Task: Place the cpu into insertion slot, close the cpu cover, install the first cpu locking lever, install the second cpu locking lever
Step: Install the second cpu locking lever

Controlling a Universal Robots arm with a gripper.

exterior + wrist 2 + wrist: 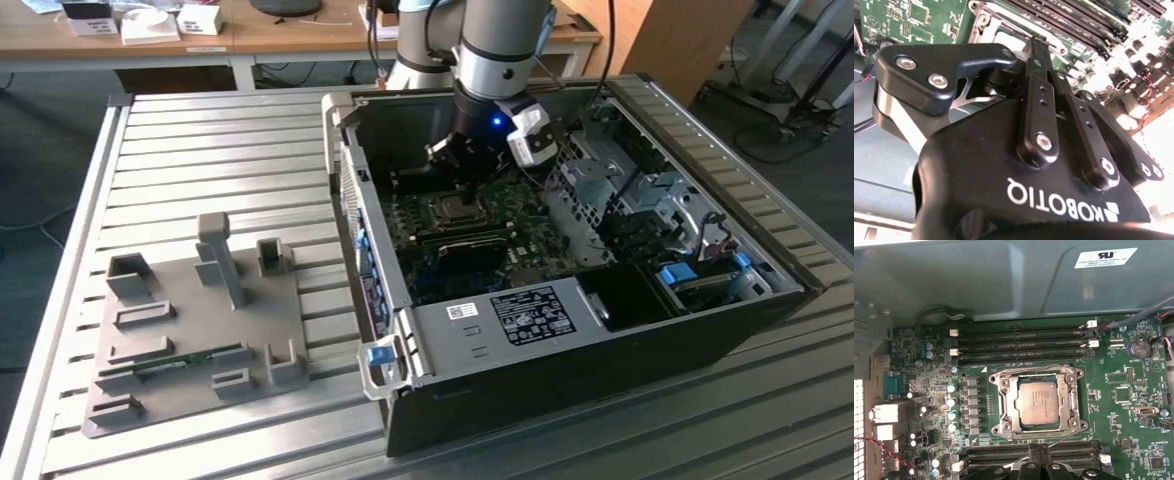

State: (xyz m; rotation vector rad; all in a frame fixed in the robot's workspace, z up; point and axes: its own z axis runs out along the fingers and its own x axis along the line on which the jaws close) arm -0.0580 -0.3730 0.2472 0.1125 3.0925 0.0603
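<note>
One silvery square cpu [1037, 403] sat under the thin metal cpu cover [1036, 375]; we saw the black gripper [1035, 44] clenched, empty.

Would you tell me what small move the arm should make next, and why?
Probably lower the hand onto the thin wire lever just ahead of it: the chip already lies seated with the metal frame down around it, and that lever looks unlatched.
</note>
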